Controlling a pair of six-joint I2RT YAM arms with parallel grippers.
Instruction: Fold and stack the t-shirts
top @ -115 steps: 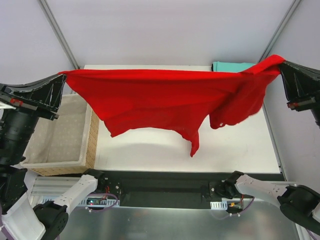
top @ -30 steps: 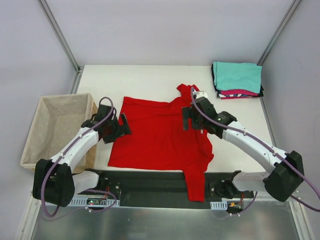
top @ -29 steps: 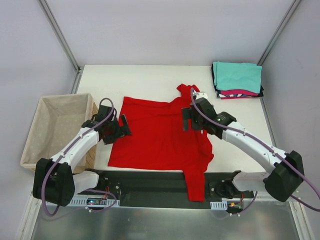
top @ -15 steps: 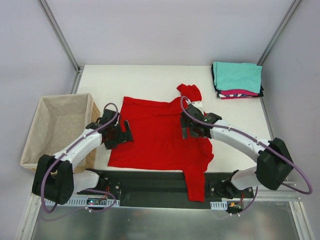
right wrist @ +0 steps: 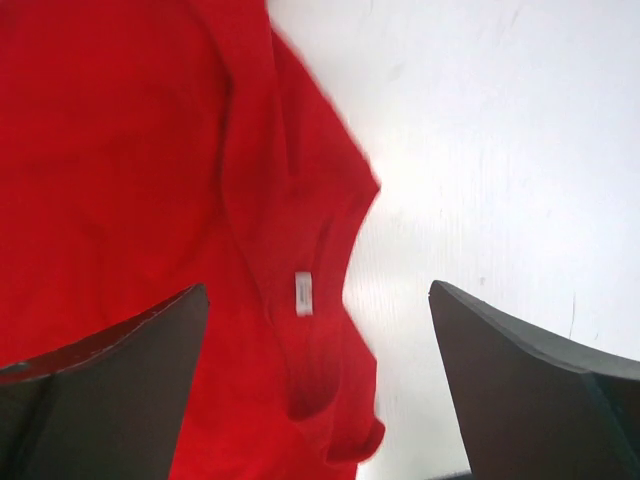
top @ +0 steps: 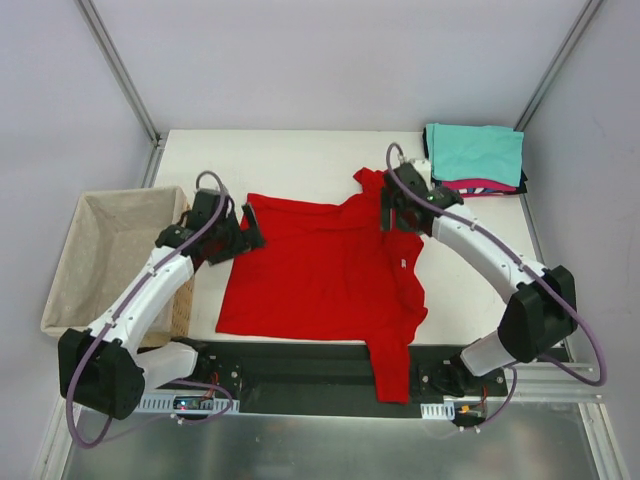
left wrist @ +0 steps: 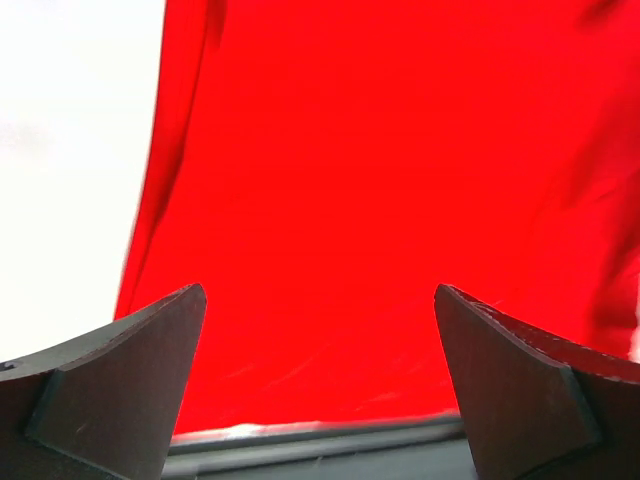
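Top external | left gripper point(top: 247, 228) and right gripper point(top: 388, 210), jaws wide, empty, have shifted to far edge of red t-shirt point(top: 320, 275) | first fold seemingly imminent

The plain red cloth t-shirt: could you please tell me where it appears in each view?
Top external: plain red cloth t-shirt spread out mid-table.
Left wrist: t-shirt fills most of the frame.
Right wrist: t-shirt in the left half, collar showing.
Shared landmark: white tabletop.
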